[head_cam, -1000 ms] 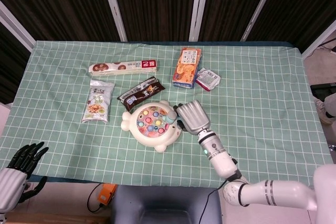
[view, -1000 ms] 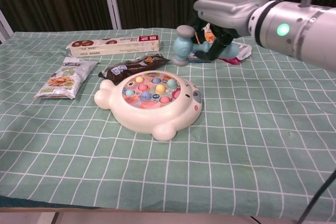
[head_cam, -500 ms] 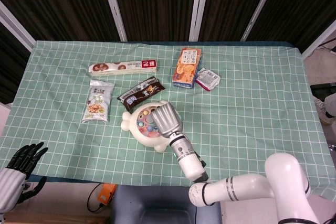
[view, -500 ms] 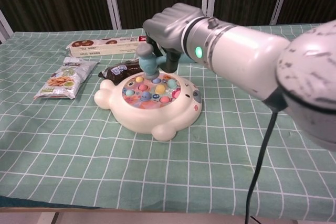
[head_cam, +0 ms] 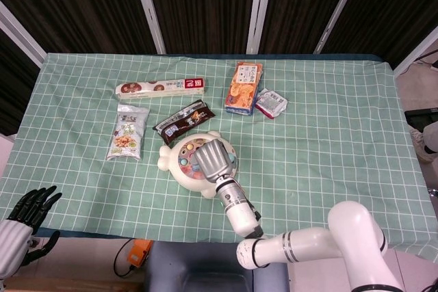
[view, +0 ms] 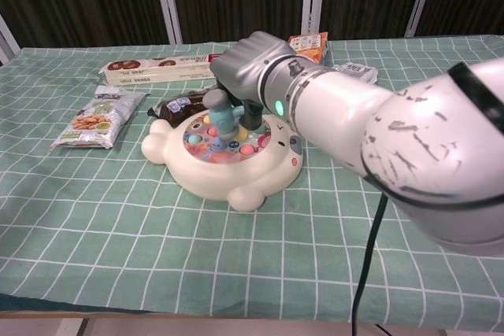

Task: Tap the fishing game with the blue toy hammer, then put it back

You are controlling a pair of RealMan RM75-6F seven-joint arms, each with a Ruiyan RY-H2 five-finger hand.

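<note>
Since the earlier frame, the right hand (view: 250,76) has swung left and down; its fingers clench the blue hammer (view: 219,113), head on the fishing game (view: 228,164) at mid-worktop. A light, square tap suits. Snack packs crowd the far side; open cloth lies right. Left hand (head_cam: 27,213) hangs released off the near edge.

We see a table (head_cam: 328,135) covered by a green checked cloth. Near the centre lies the white fishing game (view: 236,175). Above it, a dark wrapper (head_cam: 179,120); at centre left, a snack bag (head_cam: 128,132); upper left, a long box (head_cam: 161,87). Upper centre holds an orange box (head_cam: 243,87) with a small packet (head_cam: 271,103) just beside it.
</note>
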